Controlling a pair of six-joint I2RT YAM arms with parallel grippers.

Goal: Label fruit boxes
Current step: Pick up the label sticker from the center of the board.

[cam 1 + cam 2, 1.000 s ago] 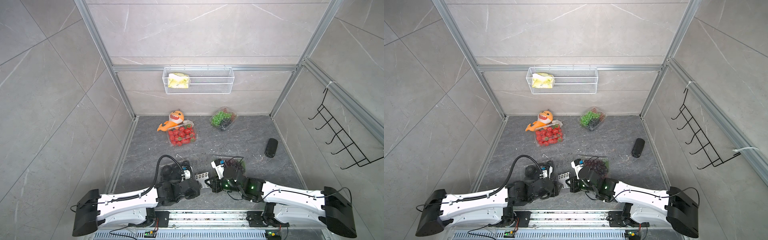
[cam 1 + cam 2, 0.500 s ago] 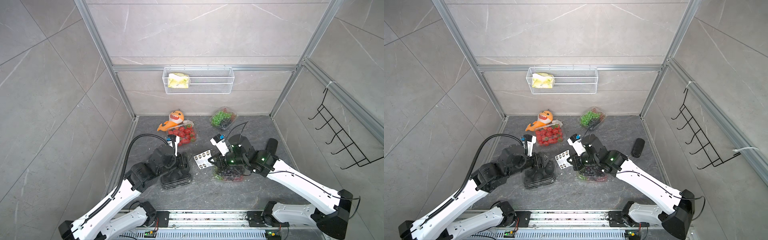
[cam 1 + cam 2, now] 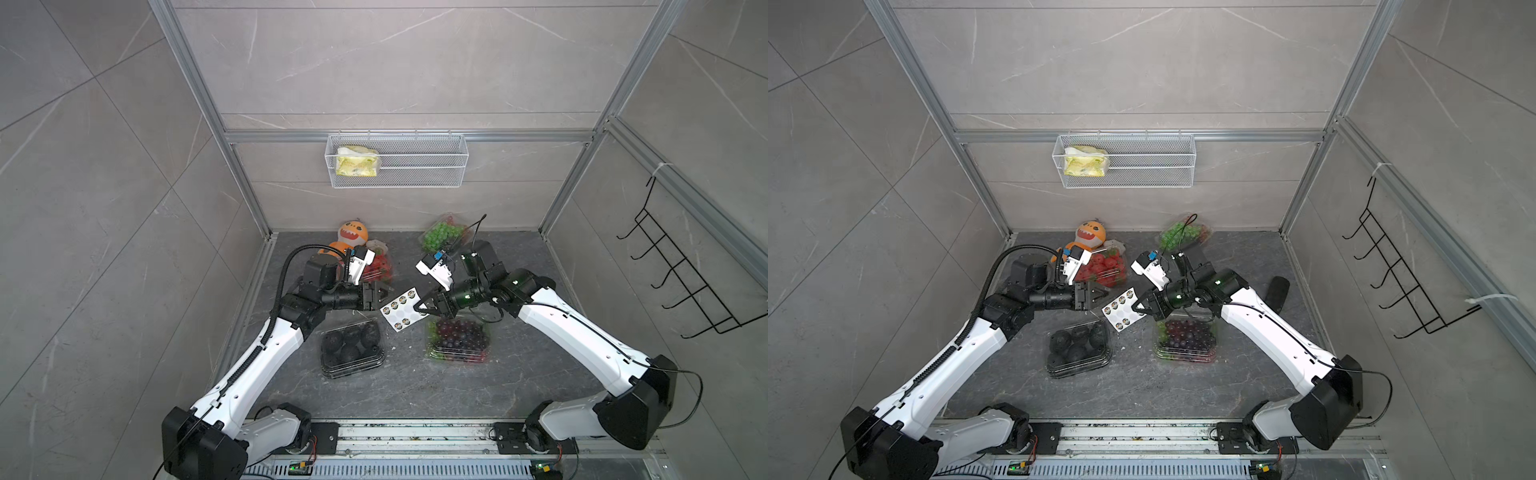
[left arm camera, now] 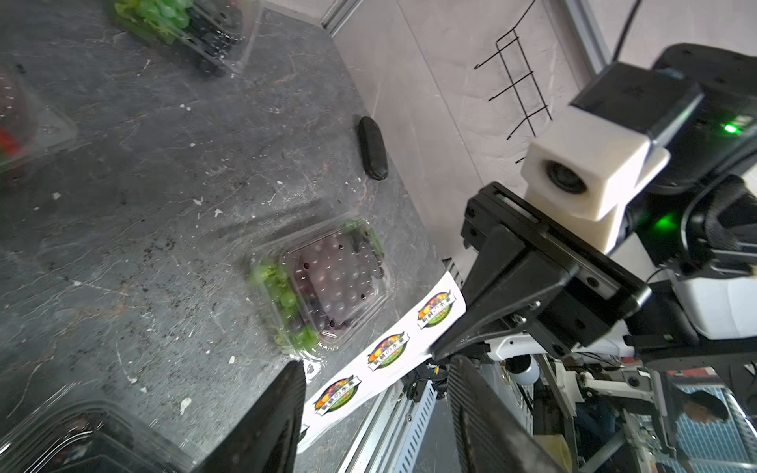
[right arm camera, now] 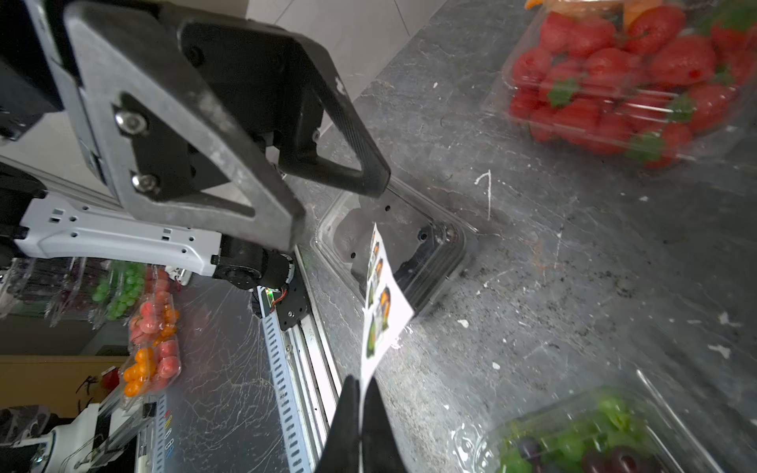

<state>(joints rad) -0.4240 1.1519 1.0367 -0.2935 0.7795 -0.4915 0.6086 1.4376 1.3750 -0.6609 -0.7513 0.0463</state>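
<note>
My right gripper [image 3: 419, 308] is shut on one edge of a white sticker sheet [image 3: 402, 308] and holds it in the air over the middle of the floor. My left gripper [image 3: 384, 293] is open, its jaws on either side of the sheet's opposite edge [image 4: 385, 352] without touching it. Four clear fruit boxes lie around. The strawberries [image 3: 376, 268] are behind the left gripper. The green grapes [image 3: 442, 235] are at the back. The purple grapes [image 3: 459, 338] lie under the right wrist. The dark fruits [image 3: 351, 345] lie below the sheet.
An orange plush toy [image 3: 353, 235] sits at the back beside the strawberries. A black oblong object [image 3: 1277, 291] lies near the right wall. A wire basket [image 3: 397, 160] hangs on the back wall and a black hook rack [image 3: 681, 278] on the right wall.
Both arms rose from the front rail to mid-floor. The right gripper brought the sheet up with it, and the left gripper swung right to face the sheet's free edge, jaws slightly wider.
</note>
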